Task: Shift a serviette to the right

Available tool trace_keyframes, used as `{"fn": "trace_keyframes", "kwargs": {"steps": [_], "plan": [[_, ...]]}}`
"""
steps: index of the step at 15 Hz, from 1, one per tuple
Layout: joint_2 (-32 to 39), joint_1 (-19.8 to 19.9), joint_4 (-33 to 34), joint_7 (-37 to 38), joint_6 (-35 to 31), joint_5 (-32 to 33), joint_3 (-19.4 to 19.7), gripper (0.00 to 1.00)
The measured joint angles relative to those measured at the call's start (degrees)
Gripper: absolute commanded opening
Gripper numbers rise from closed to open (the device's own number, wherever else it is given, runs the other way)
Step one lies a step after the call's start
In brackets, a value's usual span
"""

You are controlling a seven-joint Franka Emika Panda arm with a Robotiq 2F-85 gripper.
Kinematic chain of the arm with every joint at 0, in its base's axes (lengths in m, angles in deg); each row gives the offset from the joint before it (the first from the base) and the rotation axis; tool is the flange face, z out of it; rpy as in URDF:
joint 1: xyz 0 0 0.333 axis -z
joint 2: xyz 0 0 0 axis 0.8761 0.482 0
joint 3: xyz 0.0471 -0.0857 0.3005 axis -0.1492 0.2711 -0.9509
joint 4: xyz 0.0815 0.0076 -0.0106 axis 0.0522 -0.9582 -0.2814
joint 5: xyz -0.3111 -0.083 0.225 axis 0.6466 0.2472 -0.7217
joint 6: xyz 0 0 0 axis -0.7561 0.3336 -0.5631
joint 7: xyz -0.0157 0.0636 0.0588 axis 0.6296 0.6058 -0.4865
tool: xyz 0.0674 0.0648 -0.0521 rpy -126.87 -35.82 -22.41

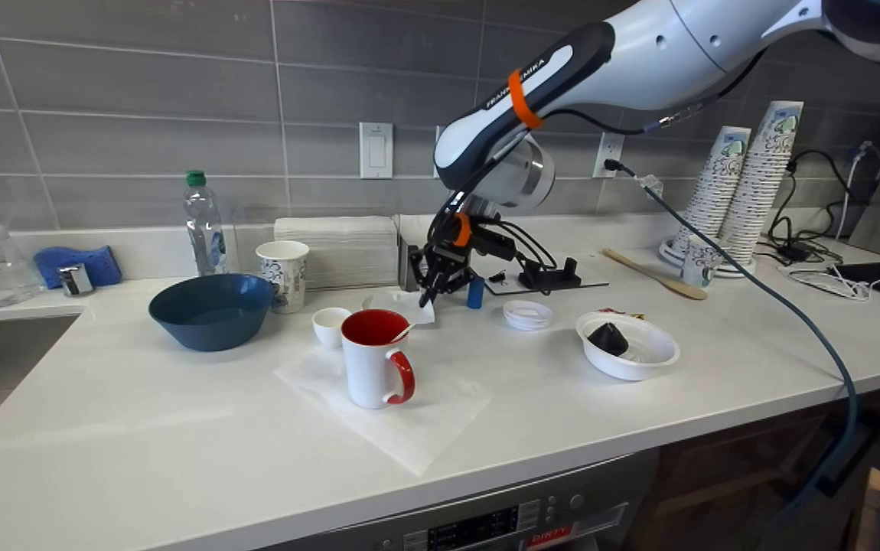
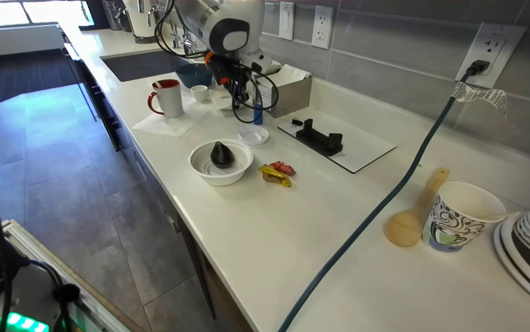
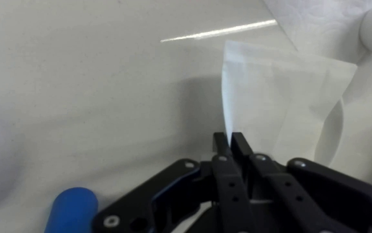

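The serviette [image 3: 279, 97] is a thin white paper napkin. In the wrist view one edge of it runs up between my fingertips, and the rest hangs out to the right of them. It also shows behind the mug in an exterior view [image 1: 400, 304], and as a pale patch in an exterior view [image 2: 222, 101]. My gripper [image 3: 230, 140] is shut on this edge, low over the counter. It also shows in both exterior views [image 1: 426, 298] [image 2: 237, 102]. A shadow beside the serviette suggests its held edge is raised. A curved pale edge shows under its right side.
A red and white mug [image 1: 367, 375] stands on a larger white sheet [image 1: 421, 436]. A small white cup [image 1: 329, 329] and teal bowl [image 1: 210, 315] stand near. A blue cylinder [image 3: 72, 210], small white dish [image 1: 528, 315] and white bowl [image 1: 627, 367] lie on the other side.
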Motion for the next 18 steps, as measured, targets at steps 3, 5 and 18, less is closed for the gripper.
{"fn": "trace_keyframes", "kwargs": {"steps": [3,5,18], "plan": [[-0.43,-0.01,-0.02,0.24,0.0,0.25,0.04,0.05],[-0.76,-0.03,-0.03,0.63,0.0,0.55,0.11,0.0],[-24.02,4.92,-19.66,-1.6,-0.64,-8.3,0.43,0.0]]}}
